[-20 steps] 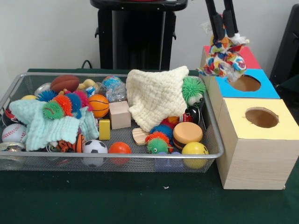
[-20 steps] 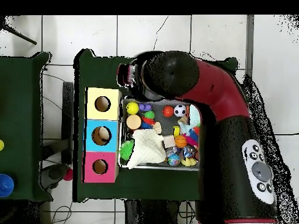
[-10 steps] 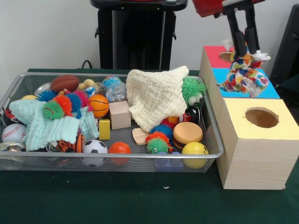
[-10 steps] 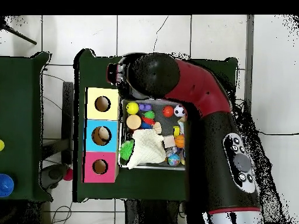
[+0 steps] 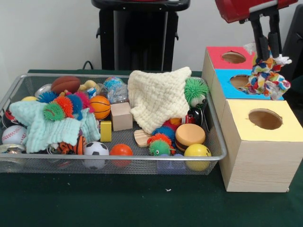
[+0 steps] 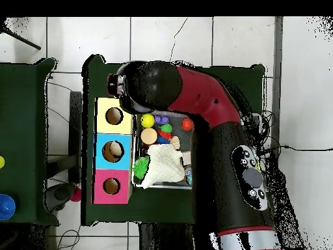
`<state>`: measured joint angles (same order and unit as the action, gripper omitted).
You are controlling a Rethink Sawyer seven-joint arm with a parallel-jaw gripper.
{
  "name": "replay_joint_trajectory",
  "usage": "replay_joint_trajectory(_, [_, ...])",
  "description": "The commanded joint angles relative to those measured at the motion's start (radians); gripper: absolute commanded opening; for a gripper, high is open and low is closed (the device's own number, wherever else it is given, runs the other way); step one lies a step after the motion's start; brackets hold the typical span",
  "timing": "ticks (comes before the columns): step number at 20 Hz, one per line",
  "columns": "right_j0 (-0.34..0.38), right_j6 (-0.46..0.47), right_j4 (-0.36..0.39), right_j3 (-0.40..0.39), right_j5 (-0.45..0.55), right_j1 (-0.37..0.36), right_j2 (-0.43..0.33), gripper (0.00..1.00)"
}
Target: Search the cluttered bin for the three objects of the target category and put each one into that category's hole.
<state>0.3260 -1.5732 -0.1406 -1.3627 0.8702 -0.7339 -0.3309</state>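
Observation:
My gripper (image 5: pixel 267 54) is shut on a multi-coloured knotted rope toy (image 5: pixel 268 79) and holds it in the air near the front edge of the yellow box. The three wooden boxes stand in a row: red-topped (image 5: pixel 218 53), blue-topped, and yellow-topped (image 5: pixel 246 116), each with a round hole. The silver wire-mesh bin (image 5: pixel 142 159) sits left of them, full of toys. In the overhead view the red arm (image 6: pixel 208 111) covers the gripper and the right half of the bin (image 6: pixel 156 187).
The bin holds a cream knitted cloth (image 5: pixel 158 97), a mint cloth (image 5: pixel 47 125), spiky balls (image 5: pixel 195 89), sports balls (image 5: pixel 100 107), wooden blocks (image 5: pixel 121 116) and a burger toy (image 5: pixel 190 135). The black pedestal (image 5: pixel 137 33) stands behind.
The gripper has carried the rope toy rightward in the front view, to near the front edge of the yellow box. In the overhead view the arm has swung further over the bin.

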Motion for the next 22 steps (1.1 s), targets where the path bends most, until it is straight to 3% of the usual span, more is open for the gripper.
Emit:
replay_joint_trajectory(1, [0.01,-0.21,-0.021,-0.08,-0.038,0.042,0.042,0.0])
replay_joint_trajectory(11, [0.018,-0.184,-0.014,-0.096,-0.102,0.065,0.031,0.0])
replay_joint_trajectory(22, [-0.003,-0.193,0.001,-0.08,-0.097,0.111,0.058,0.0])
